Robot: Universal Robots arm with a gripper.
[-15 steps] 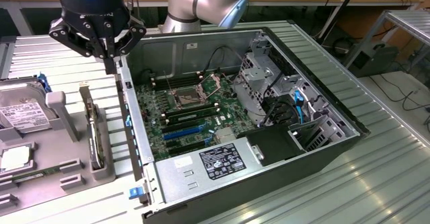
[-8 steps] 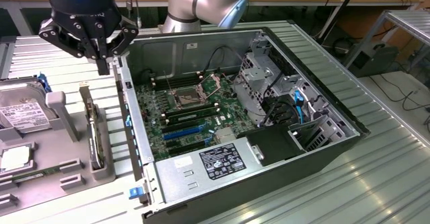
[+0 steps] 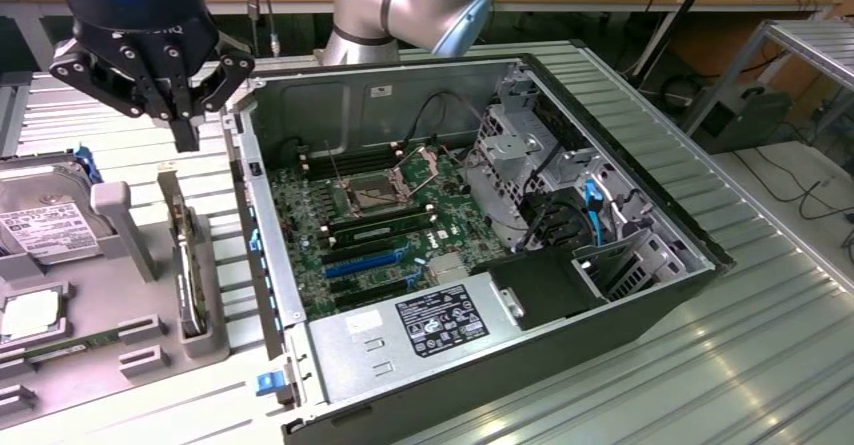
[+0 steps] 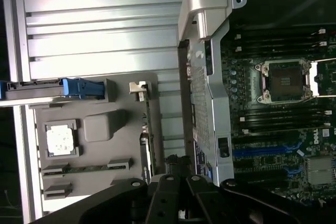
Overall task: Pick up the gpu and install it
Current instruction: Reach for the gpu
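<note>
We are finding the tool (image 3: 184, 133) clenched on nothing, hanging just above the gpu (image 3: 187, 260). The card is standing on edge in a grey holder (image 3: 114, 227) on the tabletop (image 3: 80, 115), just beside the open computer case (image 3: 667, 300).

Risks, in our judgement:
- With the fingers pressed together, any descent is risking a strike on the card's top edge and not a grip.
- The card is thin and upright, so an off-centre pinch is likely to tilt it in its slot.
- The case wall is standing close, so the silver bracket may catch on it during a lift.

Writing: the hard drive (image 3: 40, 220) and the power supply (image 3: 447, 320) are each carrying a printed label, but we are reading no words on either.
</note>
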